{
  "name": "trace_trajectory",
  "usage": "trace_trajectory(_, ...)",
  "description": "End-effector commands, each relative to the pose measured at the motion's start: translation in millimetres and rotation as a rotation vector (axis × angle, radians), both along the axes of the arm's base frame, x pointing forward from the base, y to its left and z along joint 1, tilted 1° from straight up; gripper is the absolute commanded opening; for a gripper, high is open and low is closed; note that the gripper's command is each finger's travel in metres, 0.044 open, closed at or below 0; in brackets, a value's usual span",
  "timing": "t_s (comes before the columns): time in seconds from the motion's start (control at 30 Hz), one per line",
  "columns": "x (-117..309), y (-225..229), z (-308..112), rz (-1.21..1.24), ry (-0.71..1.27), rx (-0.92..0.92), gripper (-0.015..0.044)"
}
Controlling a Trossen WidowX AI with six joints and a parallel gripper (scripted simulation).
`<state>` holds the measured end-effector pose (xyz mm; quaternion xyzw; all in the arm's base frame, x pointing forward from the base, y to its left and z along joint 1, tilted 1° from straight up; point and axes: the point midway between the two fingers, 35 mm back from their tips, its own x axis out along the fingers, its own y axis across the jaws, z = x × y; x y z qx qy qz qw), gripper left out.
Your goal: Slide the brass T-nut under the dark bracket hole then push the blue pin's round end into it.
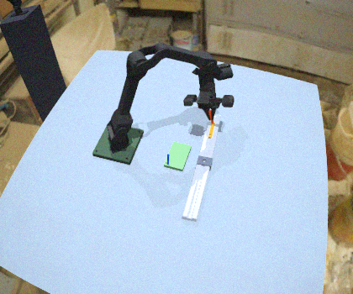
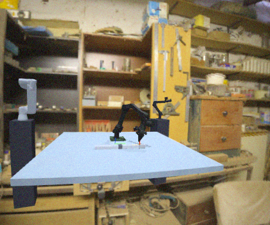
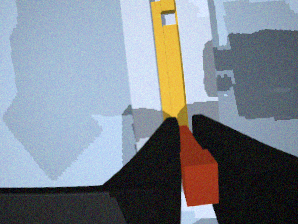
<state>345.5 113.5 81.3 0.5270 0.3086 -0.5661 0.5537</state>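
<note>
My gripper (image 1: 212, 120) (image 3: 184, 125) is shut on the orange handle (image 1: 210, 113) (image 3: 201, 178) of the brass T-nut. The yellow nut (image 1: 211, 131) (image 3: 171, 70) points along the aluminum rail (image 1: 194, 191) (image 2: 107, 147) (image 3: 141, 50), over its far end in the top view. Its height above the slot and whether any of it is under the lips cannot be told. The dark bracket (image 1: 200, 159) (image 2: 120, 146) sits across the rail, apart from the nut. The blue pin (image 1: 168, 159) (image 2: 115, 141) stands upright at a corner of the green tray (image 1: 181, 154).
The arm's dark green base plate (image 1: 137, 144) (image 2: 117, 139) is beyond the tray from the rail. The tray lies between base and rail, beside the bracket. A dark pillar (image 1: 33, 59) stands beyond the table edge.
</note>
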Motion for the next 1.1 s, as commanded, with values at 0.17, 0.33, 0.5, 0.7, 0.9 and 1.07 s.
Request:
trace_trajectory(0.17, 1.7, 0.4, 0.7, 0.005, 0.02, 0.005, -0.015)
trace_trajectory(0.33, 2.3, 0.2, 0.8, 0.006, 0.03, 0.007, -0.015)
trace_trajectory(0.5, 2.9, 0.1, 0.9, 0.006, 0.04, 0.009, -0.015)
trace_trajectory(0.7, 3.7, -0.1, 1.0, 0.006, 0.052, 0.011, -0.015)
trace_trajectory(0.9, 4.4, -0.2, 1.1, 0.007, 0.064, 0.014, -0.015)
trace_trajectory(1.07, 5.0, -0.4, 1.2, 0.007, 0.074, 0.016, -0.015)
